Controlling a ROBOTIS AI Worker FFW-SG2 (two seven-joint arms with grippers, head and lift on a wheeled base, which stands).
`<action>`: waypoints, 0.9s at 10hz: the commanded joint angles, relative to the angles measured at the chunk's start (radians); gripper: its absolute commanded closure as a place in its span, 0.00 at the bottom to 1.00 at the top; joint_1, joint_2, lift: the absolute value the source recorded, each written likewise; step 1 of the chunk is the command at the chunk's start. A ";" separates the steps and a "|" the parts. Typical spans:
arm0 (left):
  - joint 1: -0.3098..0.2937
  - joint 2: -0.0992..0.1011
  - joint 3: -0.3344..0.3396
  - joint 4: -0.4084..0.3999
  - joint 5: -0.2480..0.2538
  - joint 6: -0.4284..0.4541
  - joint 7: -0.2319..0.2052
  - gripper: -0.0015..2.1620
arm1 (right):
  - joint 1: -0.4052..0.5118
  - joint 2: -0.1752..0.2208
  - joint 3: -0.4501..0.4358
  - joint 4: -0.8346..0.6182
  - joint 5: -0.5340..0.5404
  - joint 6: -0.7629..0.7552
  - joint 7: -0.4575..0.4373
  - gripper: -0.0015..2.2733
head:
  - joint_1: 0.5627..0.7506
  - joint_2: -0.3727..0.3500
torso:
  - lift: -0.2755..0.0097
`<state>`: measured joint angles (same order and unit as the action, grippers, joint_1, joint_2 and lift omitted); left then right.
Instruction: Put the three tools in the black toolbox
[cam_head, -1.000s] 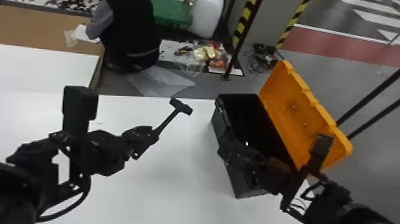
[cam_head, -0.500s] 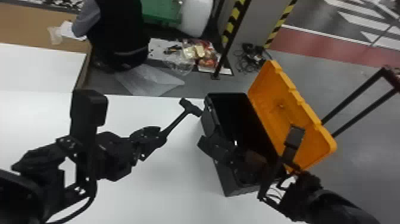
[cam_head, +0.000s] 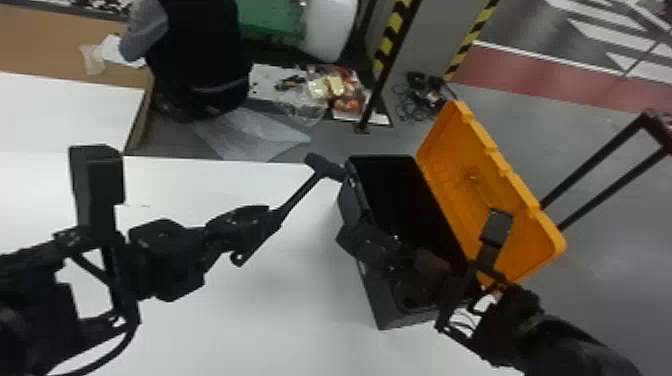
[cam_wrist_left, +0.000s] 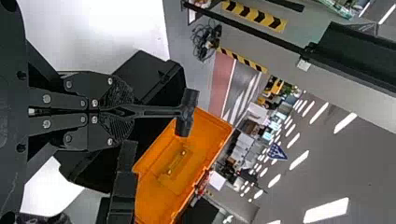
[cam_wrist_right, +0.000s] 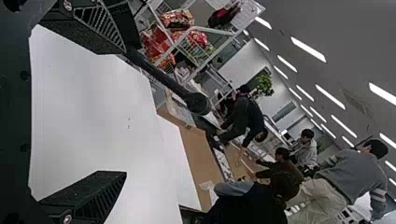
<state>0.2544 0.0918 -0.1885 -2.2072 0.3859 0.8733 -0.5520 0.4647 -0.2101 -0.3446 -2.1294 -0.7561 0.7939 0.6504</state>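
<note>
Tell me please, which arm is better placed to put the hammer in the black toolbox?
Left, I judge: its fingers grip the hammer, which points toward the toolbox in the head view. The right arm's fingers are open and hold nothing.

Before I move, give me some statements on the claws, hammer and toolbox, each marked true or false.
1. The left claw grips the hammer by its handle. True.
2. The right claw is shut. False: the right claw is open, its fingers apart.
3. The toolbox is on the white table. True.
4. The lid is closed. False: the orange lid is open.
</note>
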 joint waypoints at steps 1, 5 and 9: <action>0.025 0.000 0.026 0.004 0.057 -0.009 -0.020 0.91 | -0.003 0.001 0.002 0.002 0.000 -0.003 0.000 0.03 | 0.70 0.06 | 0.77; 0.075 0.002 0.063 0.040 0.142 -0.021 -0.071 0.91 | -0.004 0.000 0.002 0.002 0.000 -0.006 0.000 0.03 | 0.70 0.05 | 0.77; 0.059 0.000 0.073 0.121 0.191 -0.033 -0.111 0.91 | 0.000 0.001 0.007 -0.004 -0.003 -0.003 -0.002 0.03 | 0.70 0.05 | 0.77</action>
<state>0.3178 0.0925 -0.1152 -2.0985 0.5708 0.8410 -0.6638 0.4636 -0.2085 -0.3383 -2.1313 -0.7585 0.7904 0.6497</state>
